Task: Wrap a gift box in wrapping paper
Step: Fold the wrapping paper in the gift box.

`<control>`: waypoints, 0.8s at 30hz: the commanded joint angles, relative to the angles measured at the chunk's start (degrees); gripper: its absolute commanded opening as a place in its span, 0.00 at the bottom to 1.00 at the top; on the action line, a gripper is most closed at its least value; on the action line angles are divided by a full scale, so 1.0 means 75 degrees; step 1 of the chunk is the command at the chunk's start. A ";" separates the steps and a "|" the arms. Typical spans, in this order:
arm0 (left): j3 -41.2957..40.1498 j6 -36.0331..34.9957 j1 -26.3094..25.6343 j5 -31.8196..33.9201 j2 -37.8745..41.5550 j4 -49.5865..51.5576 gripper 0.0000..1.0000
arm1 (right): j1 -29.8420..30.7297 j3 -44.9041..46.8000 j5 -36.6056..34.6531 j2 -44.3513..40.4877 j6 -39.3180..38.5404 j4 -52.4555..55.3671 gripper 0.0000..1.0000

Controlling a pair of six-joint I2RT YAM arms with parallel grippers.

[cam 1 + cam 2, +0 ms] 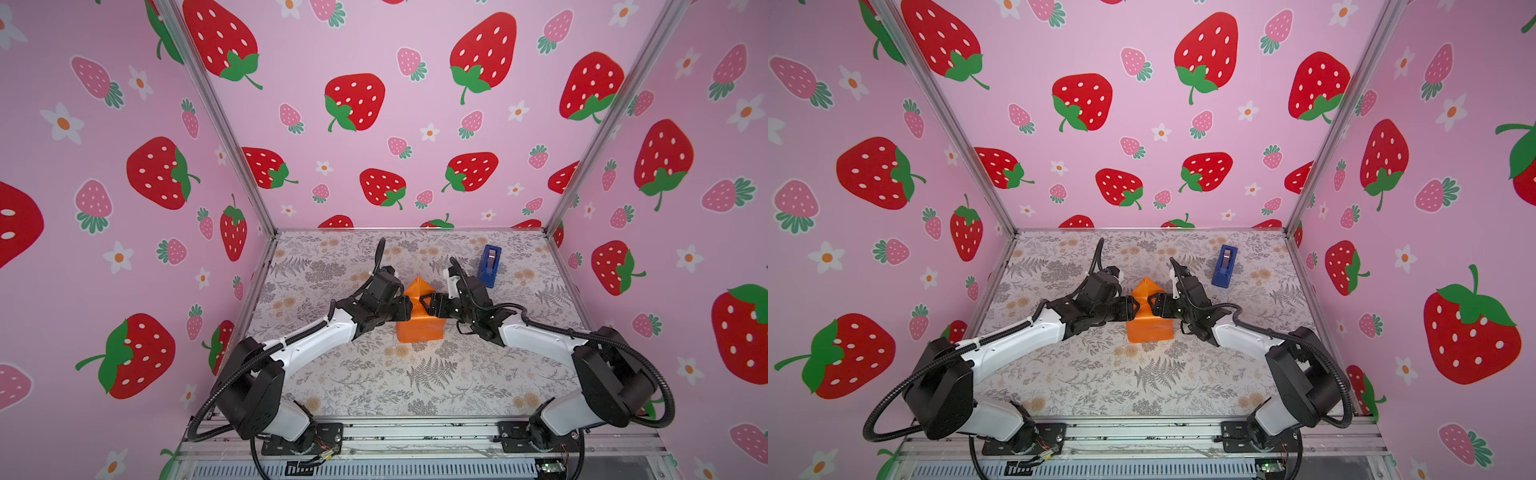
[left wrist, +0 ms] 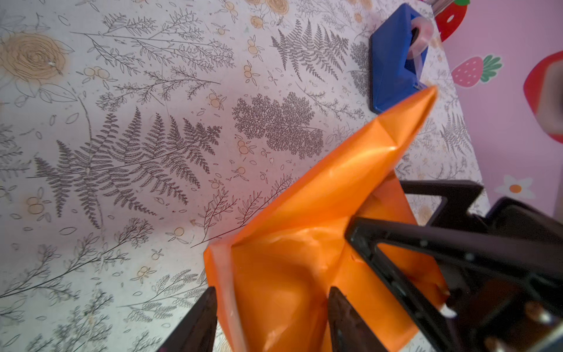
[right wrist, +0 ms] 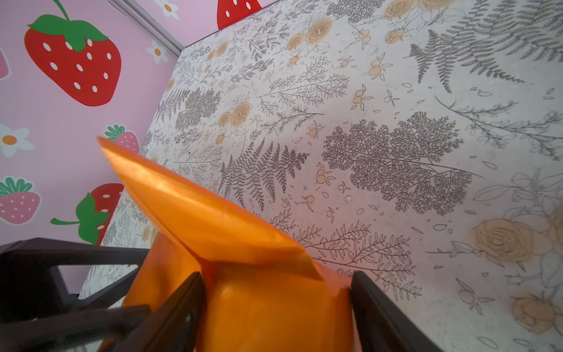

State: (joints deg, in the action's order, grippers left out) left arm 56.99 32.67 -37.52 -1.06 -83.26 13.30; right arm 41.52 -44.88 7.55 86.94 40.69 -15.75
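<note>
Both part-open: left gripper point(image 2: 271, 294) and right gripper point(image 3: 275, 274) straddle the wrapping paper point(image 1: 419, 330) on the table point(image 1: 415, 374), fingers touching it; actual hold unclear.

**Arms meet mid-table**

The left arm point(image 1: 307, 345) and right arm point(image 1: 536, 336) reach inward. The left gripper point(image 1: 409, 309) and right gripper point(image 1: 424, 304) face each other, nearly tip to tip, jaws parted; grip unclear.

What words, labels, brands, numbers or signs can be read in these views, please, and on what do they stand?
None can be read in any view. The blue tape dispenser shows no legible label, the wrapping paper is plain orange, and the walls and tabletop bear only pictures.
</note>
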 commanded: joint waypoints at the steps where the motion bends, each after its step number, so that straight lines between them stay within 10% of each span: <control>1: 0.0486 -0.0728 0.0610 -0.0291 0.0376 0.0767 0.60 | 0.0033 0.0210 0.0035 0.0184 -0.0087 0.0366 0.76; 9: 0.2611 -0.2003 0.2099 -0.2620 -0.1228 0.1960 0.47 | 0.0036 0.0190 0.0209 0.0242 -0.0058 0.0237 0.75; 24: 0.4733 -0.3357 0.1959 -0.5747 -0.4183 0.3196 0.38 | 0.0037 0.0270 0.0376 0.0061 -0.0187 0.0261 0.73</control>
State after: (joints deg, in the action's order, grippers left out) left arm 89.56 11.51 -21.87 -37.17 -113.40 32.86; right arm 41.47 -44.80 8.75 87.26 40.42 -16.73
